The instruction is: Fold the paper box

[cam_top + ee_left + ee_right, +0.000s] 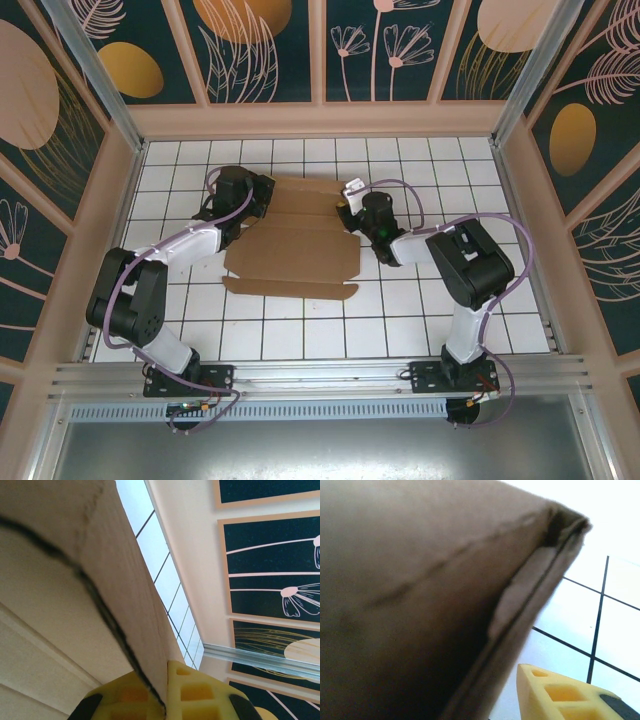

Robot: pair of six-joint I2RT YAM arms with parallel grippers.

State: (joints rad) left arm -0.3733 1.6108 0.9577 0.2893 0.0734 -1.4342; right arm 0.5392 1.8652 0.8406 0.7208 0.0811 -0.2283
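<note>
The paper box (290, 255) is a brown cardboard sheet lying partly folded in the middle of the tiled table, with its far panels raised. My left gripper (263, 193) is at its far left corner. In the left wrist view, both yellow fingertips (197, 692) of this gripper (165, 700) are pinched on the edge of a cardboard panel (60, 605). My right gripper (351, 203) is at the far right corner. Its one visible yellow finger (555, 695) stands a little clear of a doubled cardboard flap (420, 580). That flap hides the other finger.
White tiled table (420, 310) is bare around the cardboard. Low beige walls (320, 118) enclose the table on the far, left and right sides. Both arm bases (190, 378) sit on the rail at the near edge.
</note>
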